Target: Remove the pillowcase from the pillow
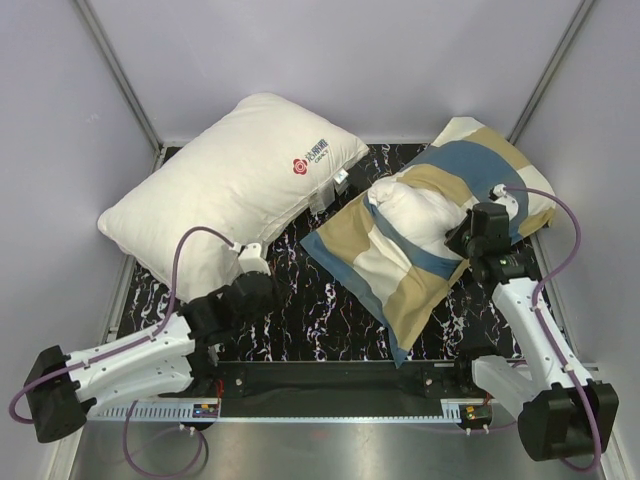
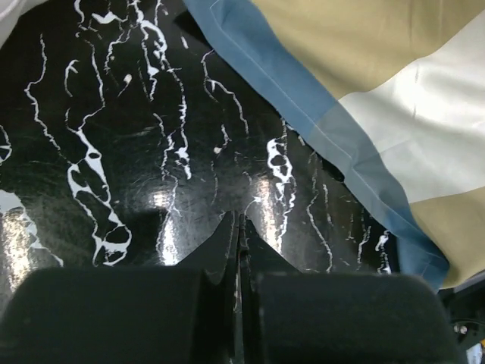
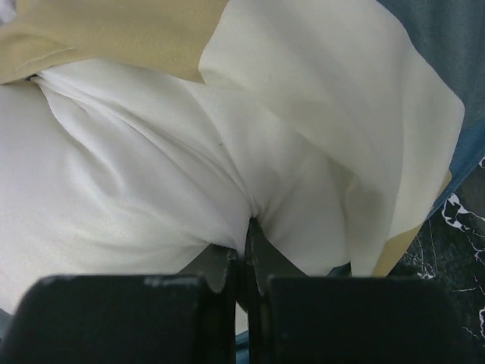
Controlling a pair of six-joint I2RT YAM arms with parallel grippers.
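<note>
Right claw [image 3: 244,231], I see, is clenched on a pinch of the pillow [image 3: 114,212] bulging from the pillowcase [image 3: 114,38]; left claw [image 2: 239,224] (clamped tight, holding nothing) hangs over the surface [image 2: 114,114].

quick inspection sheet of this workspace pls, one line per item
surface: black marbled table, glossy, no spills seen
job's things: pillow bulging partly out of checked pillowcase, on the right side
clutter: white logo pillow at back left
grippers: left gripper shut, empty, over bare table; right gripper shut on gathered pillow fabric
cables: purple cables looped along both arms
surroundings: pale walls on three sides
</note>
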